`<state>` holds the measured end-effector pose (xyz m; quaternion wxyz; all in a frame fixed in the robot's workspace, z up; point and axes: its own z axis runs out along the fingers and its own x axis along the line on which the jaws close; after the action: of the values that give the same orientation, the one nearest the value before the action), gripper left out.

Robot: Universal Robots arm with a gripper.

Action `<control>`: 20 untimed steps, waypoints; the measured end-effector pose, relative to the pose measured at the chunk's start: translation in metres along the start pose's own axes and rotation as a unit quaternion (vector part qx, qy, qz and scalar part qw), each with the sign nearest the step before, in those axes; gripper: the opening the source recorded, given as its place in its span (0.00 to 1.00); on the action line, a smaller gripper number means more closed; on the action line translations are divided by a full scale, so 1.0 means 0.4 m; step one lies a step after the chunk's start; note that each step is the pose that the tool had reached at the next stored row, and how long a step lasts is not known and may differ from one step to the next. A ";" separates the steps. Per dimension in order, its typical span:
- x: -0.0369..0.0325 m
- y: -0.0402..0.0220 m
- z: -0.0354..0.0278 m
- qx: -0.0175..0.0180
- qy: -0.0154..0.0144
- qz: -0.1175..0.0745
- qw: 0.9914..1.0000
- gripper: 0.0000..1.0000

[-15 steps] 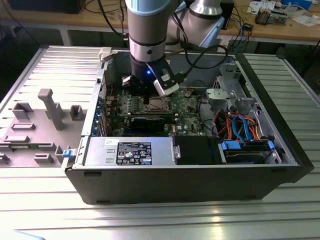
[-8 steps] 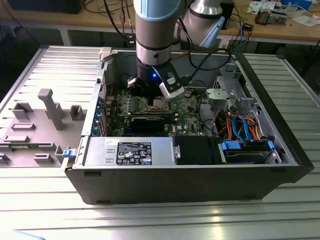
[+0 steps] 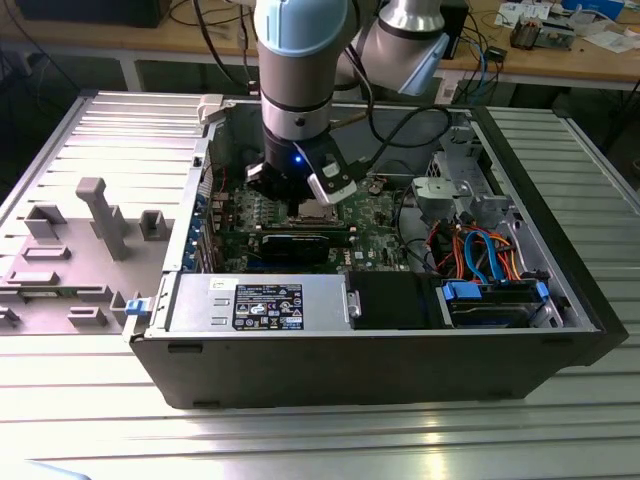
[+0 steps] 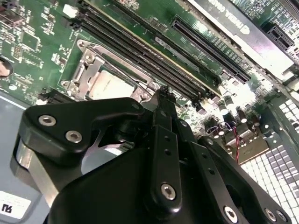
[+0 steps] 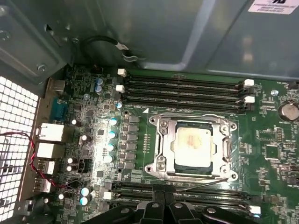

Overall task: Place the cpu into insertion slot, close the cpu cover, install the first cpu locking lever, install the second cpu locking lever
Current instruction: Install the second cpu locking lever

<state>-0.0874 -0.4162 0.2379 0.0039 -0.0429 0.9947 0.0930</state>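
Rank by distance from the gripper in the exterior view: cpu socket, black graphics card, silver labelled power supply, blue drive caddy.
1. Square cpu socket with shiny metal rim: just under the gripper.
2. Long black graphics card: one step nearer the camera.
3. Silver labelled power supply: at the case's front wall.
4. Blue drive caddy: far off at the exterior view's right.

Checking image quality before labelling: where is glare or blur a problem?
First wrist view: sharp, mild sheen on the cpu. Second wrist view: the gripper looms dark and soft, and board beyond is washed out. Exterior view: glare on the ribbed table.
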 end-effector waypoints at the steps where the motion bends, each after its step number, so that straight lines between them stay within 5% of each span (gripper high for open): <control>1: 0.002 -0.001 0.007 0.000 0.000 0.000 1.000 0.11; 13: 0.012 -0.007 0.060 0.000 0.000 0.000 1.000 0.11; 20: 0.014 0.017 0.100 0.000 0.000 0.000 1.000 0.11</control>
<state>-0.0936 -0.4025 0.1998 0.0037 -0.0429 0.9948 0.0927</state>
